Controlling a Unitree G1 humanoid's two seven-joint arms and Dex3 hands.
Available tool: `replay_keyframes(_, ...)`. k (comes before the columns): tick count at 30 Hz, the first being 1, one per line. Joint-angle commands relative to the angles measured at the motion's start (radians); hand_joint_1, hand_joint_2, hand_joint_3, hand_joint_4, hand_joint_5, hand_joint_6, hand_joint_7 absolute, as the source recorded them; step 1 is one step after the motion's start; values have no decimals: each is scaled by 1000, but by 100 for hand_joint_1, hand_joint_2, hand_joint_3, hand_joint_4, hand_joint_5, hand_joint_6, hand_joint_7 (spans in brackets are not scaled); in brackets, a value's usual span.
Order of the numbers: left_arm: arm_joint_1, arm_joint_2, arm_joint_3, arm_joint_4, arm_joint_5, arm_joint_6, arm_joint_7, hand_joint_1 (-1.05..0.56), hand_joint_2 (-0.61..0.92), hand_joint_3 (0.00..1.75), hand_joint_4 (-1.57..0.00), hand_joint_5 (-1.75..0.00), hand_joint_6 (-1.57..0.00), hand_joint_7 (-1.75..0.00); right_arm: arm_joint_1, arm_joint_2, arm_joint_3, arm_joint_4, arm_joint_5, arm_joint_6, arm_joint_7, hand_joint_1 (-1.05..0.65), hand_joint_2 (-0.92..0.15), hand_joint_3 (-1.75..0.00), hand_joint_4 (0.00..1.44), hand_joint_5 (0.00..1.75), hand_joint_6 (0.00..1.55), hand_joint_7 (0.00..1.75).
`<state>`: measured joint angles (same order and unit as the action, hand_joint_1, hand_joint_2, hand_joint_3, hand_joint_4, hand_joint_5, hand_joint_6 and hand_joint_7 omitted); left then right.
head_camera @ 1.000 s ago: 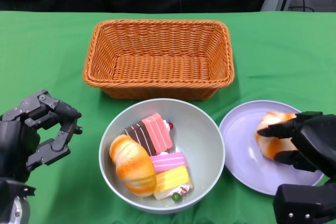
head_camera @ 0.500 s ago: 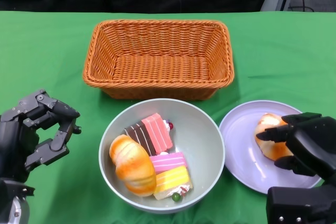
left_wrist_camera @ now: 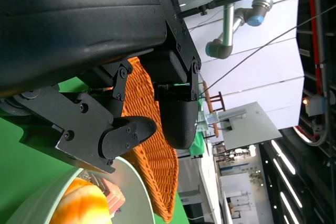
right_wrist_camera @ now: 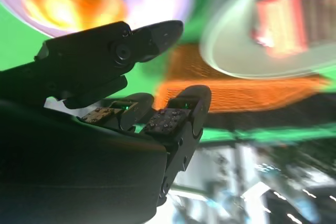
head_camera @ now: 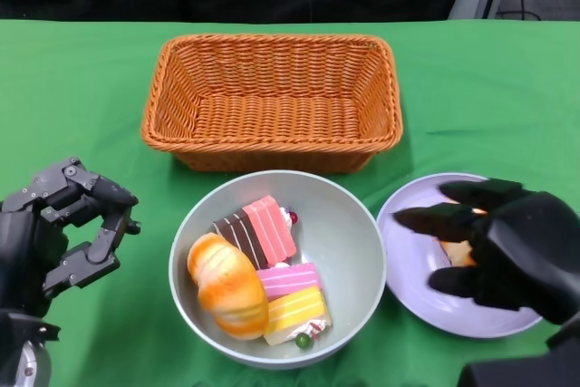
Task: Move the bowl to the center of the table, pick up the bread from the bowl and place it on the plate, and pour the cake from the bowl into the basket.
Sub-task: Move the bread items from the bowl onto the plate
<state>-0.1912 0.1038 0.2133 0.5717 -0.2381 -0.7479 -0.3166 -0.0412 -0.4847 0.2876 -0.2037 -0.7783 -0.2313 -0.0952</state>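
Note:
The grey bowl [head_camera: 343, 224] sits mid-table in front of the wicker basket [head_camera: 272, 43]. In it lie a glazed bread roll [head_camera: 227, 285] and several cake slices: a pink-and-brown one [head_camera: 263, 231], a pink one [head_camera: 292, 280] and a yellow one [head_camera: 294, 313]. A second bread roll [head_camera: 456, 251] lies on the lilac plate [head_camera: 412, 269] to the right, mostly hidden under my right hand [head_camera: 503, 246]. That hand hovers over the plate with its fingers spread and holds nothing. The blurred right wrist view shows the roll [right_wrist_camera: 68, 3] apart from those fingers [right_wrist_camera: 173, 124]. My left hand [head_camera: 54, 233] waits left of the bowl, loosely curved and empty.
Green cloth covers the table. The basket has nothing in it and stands just behind the bowl, close to its rim. The plate nearly touches the bowl's right side. In the left wrist view the basket [left_wrist_camera: 152, 145] and bowl rim [left_wrist_camera: 131, 182] lie beyond my fingers.
My right hand has let go of the roll on the plate, spread its fingers and shifted left and up over the plate. The left hand has hardly moved.

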Motion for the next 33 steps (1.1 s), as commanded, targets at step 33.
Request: replay_keyframes(33, -16, -12, -1, -6, 14, -6, 34, -6, 67, 82, -79, -146, -86, -112, -528, 78, 212, 531, -286, -627, -413, -64, -68, 0, 74, 1, 82, 0)
